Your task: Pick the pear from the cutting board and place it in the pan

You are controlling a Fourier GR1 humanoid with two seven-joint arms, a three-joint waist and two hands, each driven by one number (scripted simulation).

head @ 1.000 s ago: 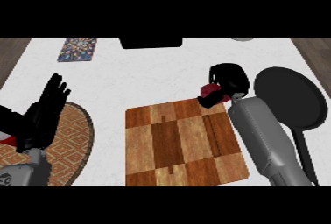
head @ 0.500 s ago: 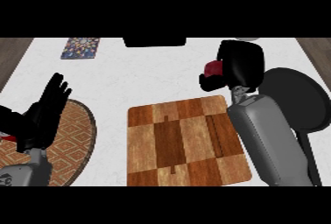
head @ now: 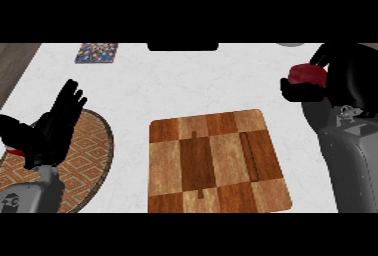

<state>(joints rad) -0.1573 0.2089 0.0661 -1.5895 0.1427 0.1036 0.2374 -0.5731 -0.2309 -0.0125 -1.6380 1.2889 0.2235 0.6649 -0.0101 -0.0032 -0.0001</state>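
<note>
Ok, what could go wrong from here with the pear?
The pear shows only partly inside the right hand, whose fingers curl round it above the white counter, so it might slip out before the pan. The right forearm hides the pan here, so judging where to release looks hard.

We see a white, faintly marbled desk [head: 221, 85] under even light; a brown strip [head: 15, 60] runs past its upper-left edge.

Pear [head: 306, 73] in right robot hand [head: 344, 70]
</note>
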